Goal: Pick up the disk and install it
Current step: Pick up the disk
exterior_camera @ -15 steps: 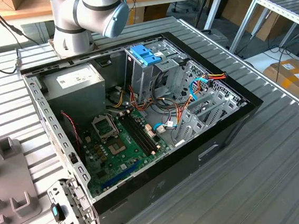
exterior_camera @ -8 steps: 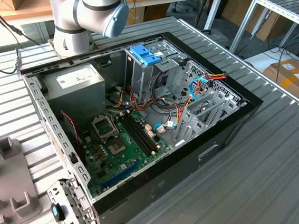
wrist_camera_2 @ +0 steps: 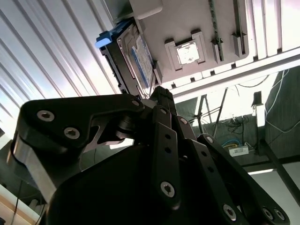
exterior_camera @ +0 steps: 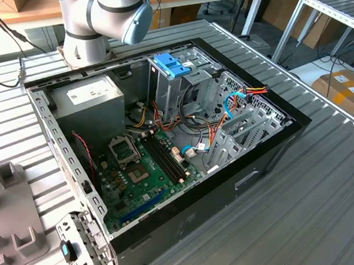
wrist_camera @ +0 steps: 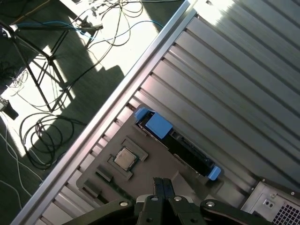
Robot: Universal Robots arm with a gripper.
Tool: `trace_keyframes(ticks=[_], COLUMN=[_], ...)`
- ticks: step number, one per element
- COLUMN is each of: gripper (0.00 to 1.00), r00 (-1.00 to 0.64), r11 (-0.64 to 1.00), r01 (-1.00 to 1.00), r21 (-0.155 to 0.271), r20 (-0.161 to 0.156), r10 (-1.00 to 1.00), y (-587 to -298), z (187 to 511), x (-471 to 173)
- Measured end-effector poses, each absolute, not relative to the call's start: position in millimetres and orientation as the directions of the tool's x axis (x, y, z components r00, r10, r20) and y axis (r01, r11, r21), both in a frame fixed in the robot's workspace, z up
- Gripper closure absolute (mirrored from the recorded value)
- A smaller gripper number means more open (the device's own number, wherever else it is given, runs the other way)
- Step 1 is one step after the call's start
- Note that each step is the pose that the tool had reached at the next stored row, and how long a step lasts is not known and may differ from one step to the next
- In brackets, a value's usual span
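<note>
In the first wrist view a grey holder tray (wrist_camera: 154, 164) is lying on the ribbed tabletop (wrist_camera: 234, 70), carrying a processor chip (wrist_camera: 124, 159) and, just beside it, the disk (wrist_camera: 186, 150) standing on edge. The gripper (wrist_camera: 163, 182) is hovering near, jaws pressed together, empty. The disk is looking rigid, dense and shock-sensitive; I'd be pinching its flat faces between the blue rails (wrist_camera: 157, 124).

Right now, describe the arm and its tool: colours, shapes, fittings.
The arm is built of thick, rounded silver-grey segments, with a light blue cap on one joint. The tool is matte black. It has flat, angular linkage plates fastened with round silver screws, and it narrows toward the tip.
</note>
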State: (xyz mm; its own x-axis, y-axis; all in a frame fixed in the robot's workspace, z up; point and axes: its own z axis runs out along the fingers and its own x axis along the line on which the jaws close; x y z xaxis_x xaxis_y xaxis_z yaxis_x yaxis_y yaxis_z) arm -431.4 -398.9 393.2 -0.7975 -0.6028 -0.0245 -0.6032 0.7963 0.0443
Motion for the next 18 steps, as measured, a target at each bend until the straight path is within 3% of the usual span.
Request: trace_keyframes(ticks=[18], gripper=[0.89], r00=[-0.765], r11=[0.764], r01=[-0.644], r21=[0.044], r20=[-0.024], r10=[-0.644], y=[-398.9], z=[393.2], x=[-431.4])
